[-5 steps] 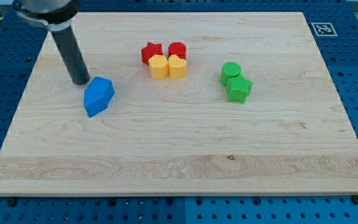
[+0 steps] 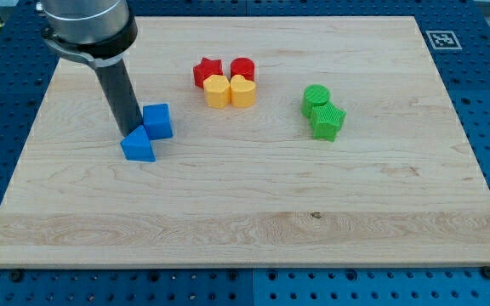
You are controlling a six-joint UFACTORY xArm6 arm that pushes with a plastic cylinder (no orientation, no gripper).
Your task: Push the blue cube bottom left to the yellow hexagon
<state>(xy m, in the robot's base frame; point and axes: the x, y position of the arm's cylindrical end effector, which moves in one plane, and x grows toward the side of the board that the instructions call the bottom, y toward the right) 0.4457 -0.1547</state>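
Observation:
My tip point(image 2: 129, 133) rests on the wooden board point(image 2: 245, 246), touching the left side of the blue cube point(image 2: 157, 121) and just above the blue triangular block point(image 2: 138, 145). The two blue blocks sit side by side, the cube up and to the right of the triangular one. The yellow hexagon point(image 2: 217, 91) lies further to the view's right and a little higher, pressed against a yellow heart point(image 2: 242, 90). The cube stands below and to the left of the hexagon with a gap between them.
A red star point(image 2: 207, 70) and a red cylinder point(image 2: 242, 68) sit just above the yellow pair. A green cylinder point(image 2: 316, 98) and a green star-like block point(image 2: 327, 121) stand together at the view's right.
My tip has moved right and down a little. The two blue blocks, which overlapped as one lump, now touch at a corner, the cube pushed to the right.

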